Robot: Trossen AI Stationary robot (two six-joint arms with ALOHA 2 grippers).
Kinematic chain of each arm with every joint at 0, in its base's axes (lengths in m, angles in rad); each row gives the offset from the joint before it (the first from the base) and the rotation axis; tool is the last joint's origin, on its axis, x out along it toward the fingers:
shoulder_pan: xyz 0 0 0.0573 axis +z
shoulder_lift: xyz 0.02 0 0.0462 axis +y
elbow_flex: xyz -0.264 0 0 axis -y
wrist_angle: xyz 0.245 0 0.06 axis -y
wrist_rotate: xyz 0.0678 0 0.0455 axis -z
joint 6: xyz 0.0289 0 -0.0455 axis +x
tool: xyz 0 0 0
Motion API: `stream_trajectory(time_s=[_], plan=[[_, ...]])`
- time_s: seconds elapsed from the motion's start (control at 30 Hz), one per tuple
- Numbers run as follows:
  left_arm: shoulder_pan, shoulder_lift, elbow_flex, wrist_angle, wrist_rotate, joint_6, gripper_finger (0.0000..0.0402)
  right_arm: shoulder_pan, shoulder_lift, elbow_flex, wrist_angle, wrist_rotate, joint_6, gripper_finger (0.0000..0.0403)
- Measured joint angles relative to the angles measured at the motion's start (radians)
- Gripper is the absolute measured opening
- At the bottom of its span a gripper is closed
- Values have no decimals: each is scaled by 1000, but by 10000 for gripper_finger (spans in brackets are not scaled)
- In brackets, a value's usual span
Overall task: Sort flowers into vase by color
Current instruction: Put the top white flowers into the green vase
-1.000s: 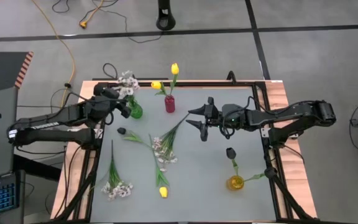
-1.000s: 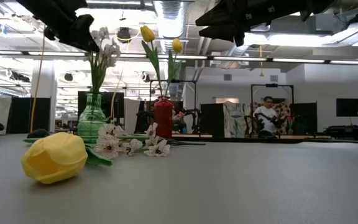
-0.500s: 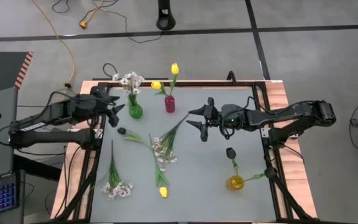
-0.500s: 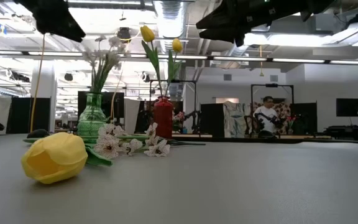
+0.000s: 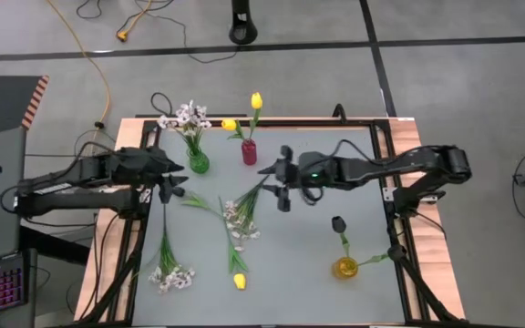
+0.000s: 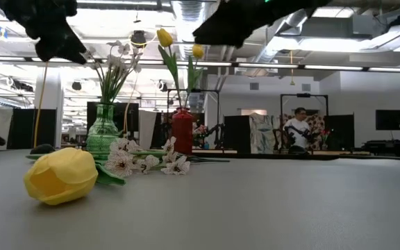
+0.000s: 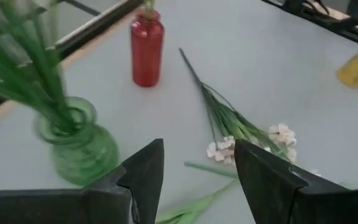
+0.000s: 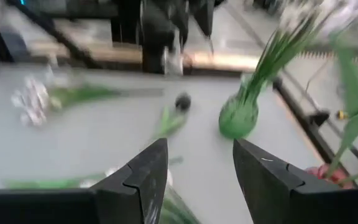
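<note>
In the high view, a white spray [image 5: 185, 117] stands in the green vase [image 5: 198, 162]. Two yellow tulips [image 5: 255, 100] stand in the red vase [image 5: 249, 152], and a dark tulip [image 5: 338, 223] in the yellow vase [image 5: 345, 267]. On the table lie a dark tulip [image 5: 179, 192], a white spray [image 5: 240, 214], a yellow tulip [image 5: 239, 281] and another white spray [image 5: 171, 276]. My left gripper [image 5: 173, 179] hovers open, near and left of the green vase [image 7: 79, 146]. My right gripper [image 5: 277, 183] hovers open above the stem end of the middle spray.
The three vases stand along the far and right parts of the grey table. A wooden border and black frame [image 5: 399, 182] run along its edges. Beyond the table, the low view shows a room with a seated person [image 6: 298, 128]. Bare tabletop lies between the right gripper and the yellow vase.
My left gripper has drawn back from the green vase toward the near edge; the white spray stays standing in the vase. My right gripper has moved toward the table's left, over the middle spray's stem.
</note>
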Motion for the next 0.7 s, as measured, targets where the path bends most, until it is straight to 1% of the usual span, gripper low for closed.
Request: stream_trajectory(time_s=[0.2,0.27,0.47,0.7], plan=[[-49,8,-97,166,9,6,183,-19,155,167,-217,0,-16,206],[-64,8,-121,202,10,7,183,-25,204,216,-295,0,-51,206],[-94,7,-152,232,8,3,183,-39,336,332,-437,-2,-165,205],[-105,8,-169,236,7,0,183,-57,463,432,-538,-5,-258,205]])
